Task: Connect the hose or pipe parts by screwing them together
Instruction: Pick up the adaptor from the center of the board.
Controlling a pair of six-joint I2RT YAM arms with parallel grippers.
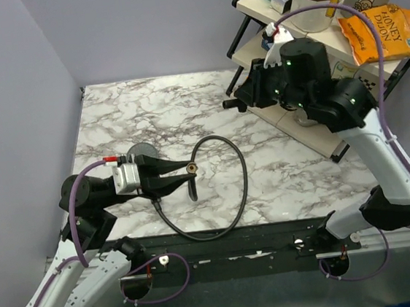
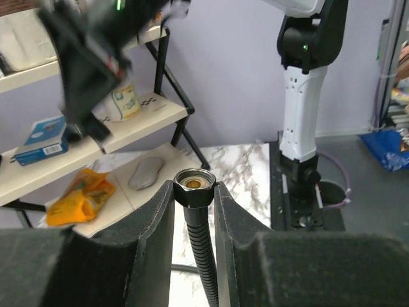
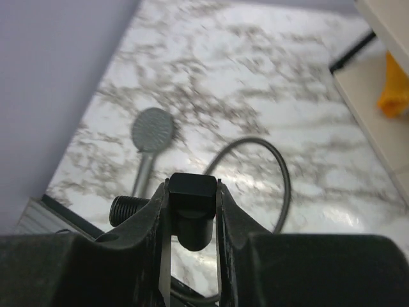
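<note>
**Left pincer [image 2: 194,192] clamped on the hose [image 2: 200,256] nut [image 2: 194,181]**
The nut's brass-lined mouth points up; the ribbed black hose drops between the fingers [image 2: 153,224], with the marble bench [image 2: 246,169] beyond.

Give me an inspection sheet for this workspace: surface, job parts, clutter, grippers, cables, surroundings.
Surface: white marbled table.
Job's things: black hose looped on the table, its brass nut held up; grey shower head lying flat, joined to the hose's other end; black fitting with a threaded stub held in the air.
Clutter: nothing seen on the table itself; orange snack bag and boxes on the shelf rack.
Grippers: left gripper shut on the nut; right gripper shut on the black fitting.
Cables: purple cables run along both arms.
Surroundings: lilac wall at left and back; shelf rack at right.
</note>
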